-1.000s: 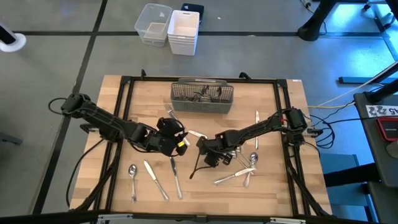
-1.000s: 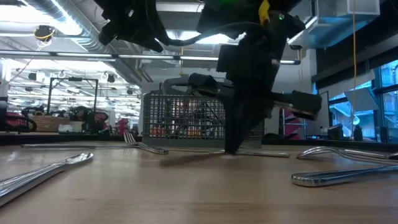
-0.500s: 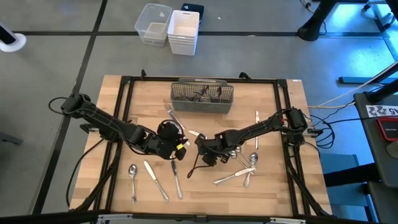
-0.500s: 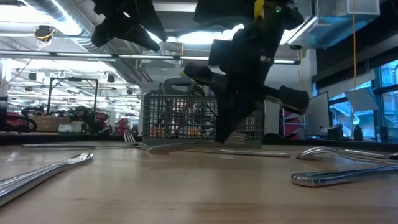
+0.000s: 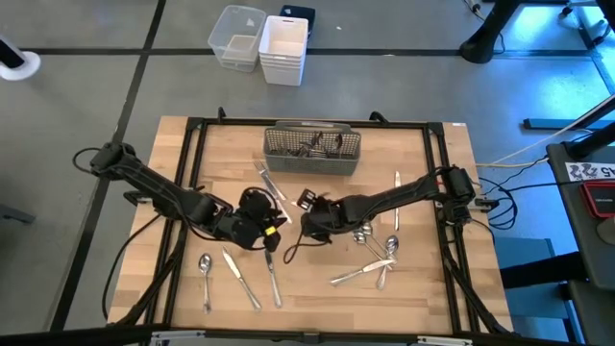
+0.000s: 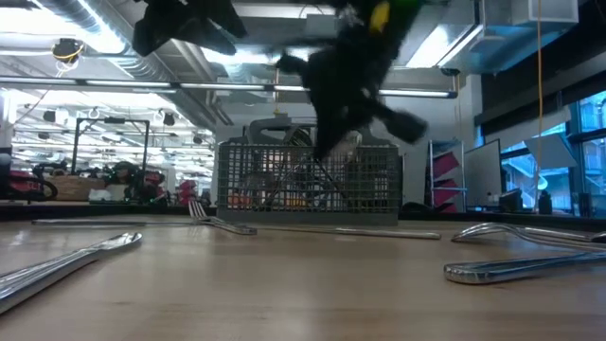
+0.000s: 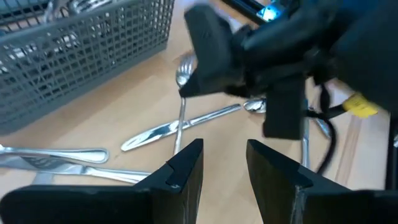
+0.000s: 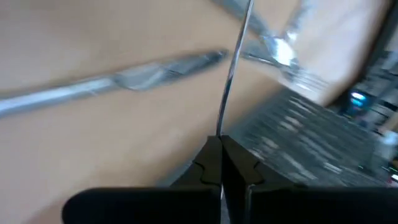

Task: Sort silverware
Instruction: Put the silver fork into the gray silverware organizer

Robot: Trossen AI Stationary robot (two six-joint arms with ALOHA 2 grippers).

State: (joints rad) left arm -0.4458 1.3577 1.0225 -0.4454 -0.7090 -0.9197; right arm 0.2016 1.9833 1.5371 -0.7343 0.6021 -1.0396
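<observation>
The right claw (image 5: 309,204) has come up off the counter (image 5: 423,288) within the last second. It was pressed down among the loose pieces and now hangs near the centre, swung toward the wire caddy (image 5: 312,146) at 12 o'clock. Its fingers are shut tight on a slim metal handle (image 8: 233,68) that sticks straight out ahead of them. The low view is smeared by motion, so this may be a fork or a spoon; I cannot tell which.

The left claw (image 5: 272,237) hovers just beside it on the 8 o'clock side, with its fingers apart and nothing between them.

The rest of the silverware (image 5: 370,269) lies loose on the counter. One cluster is toward 5 o'clock, a few pieces are toward 7 o'clock, and several more lie just in front of the caddy, which already holds some.

In my judgement the pick has succeeded and the carry to the caddy is under way. What remains for this piece is choosing the right compartment and dropping it handle-first without snagging the mesh rim.
</observation>
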